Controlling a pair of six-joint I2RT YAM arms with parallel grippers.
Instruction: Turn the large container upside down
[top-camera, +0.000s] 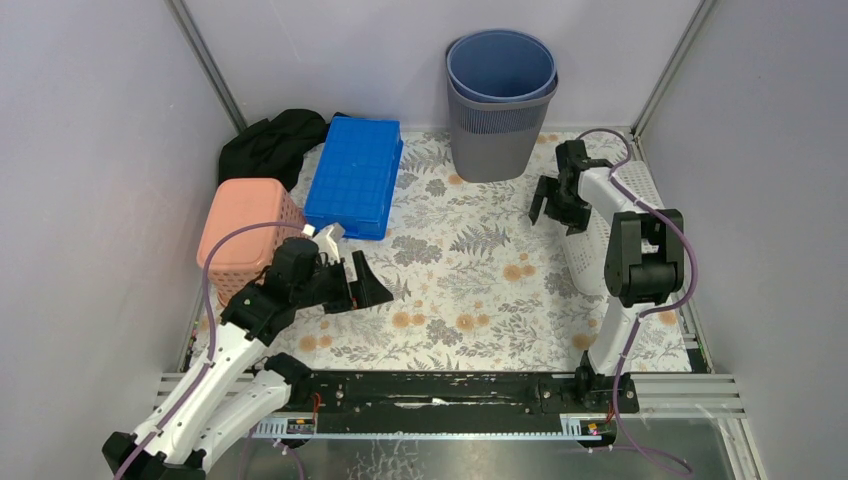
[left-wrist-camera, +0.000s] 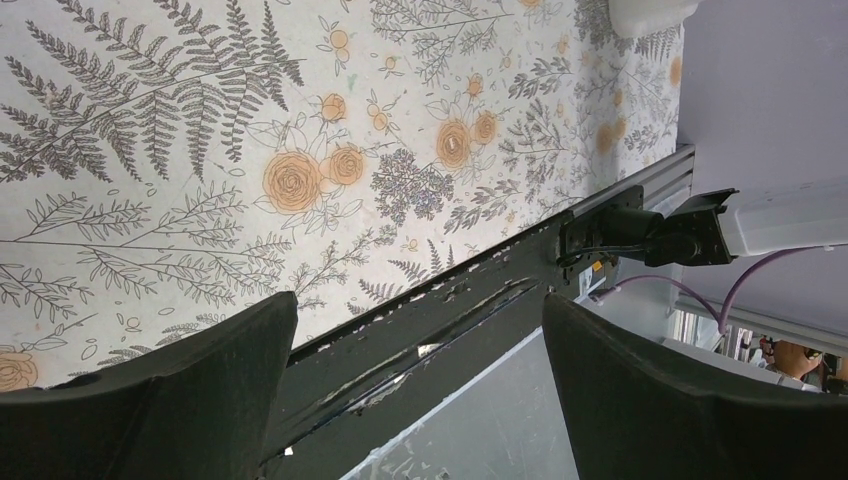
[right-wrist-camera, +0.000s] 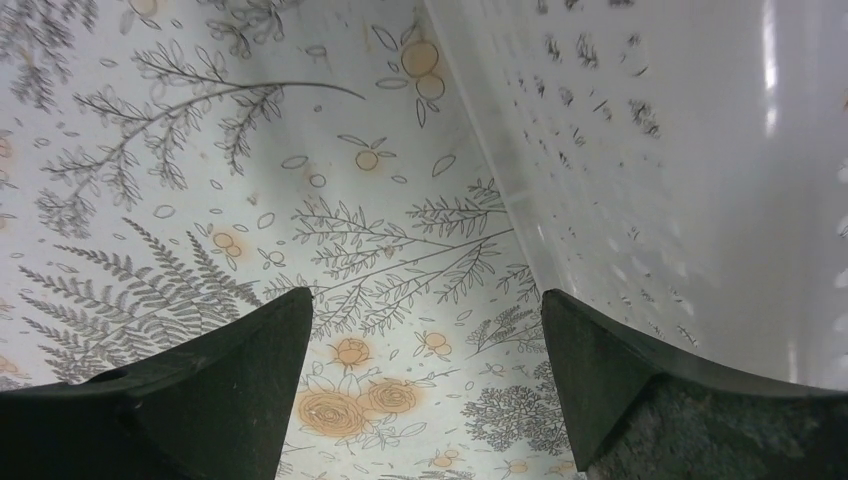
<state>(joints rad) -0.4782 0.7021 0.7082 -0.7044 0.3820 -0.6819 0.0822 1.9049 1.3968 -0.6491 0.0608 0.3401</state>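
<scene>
The large container (top-camera: 640, 185) is a white perforated basket lying along the right edge of the flowered tablecloth, partly hidden under my right arm. Its white holed wall (right-wrist-camera: 700, 150) fills the right side of the right wrist view. I cannot tell which way up it stands. My right gripper (top-camera: 552, 218) hangs just left of it, open and empty, with only the cloth between its fingers (right-wrist-camera: 427, 295); the right finger is close to the wall. My left gripper (top-camera: 372, 285) stands open and empty raised at the left, far from the container, over the cloth and the black front rail (left-wrist-camera: 420, 300).
A blue crate (top-camera: 355, 175) lies at the back left showing a ribbed grid face. A pink basket (top-camera: 245, 235) sits beside my left arm, with black cloth (top-camera: 270, 145) behind it. Two stacked bins (top-camera: 500, 100) stand at the back centre. Walls close in on three sides.
</scene>
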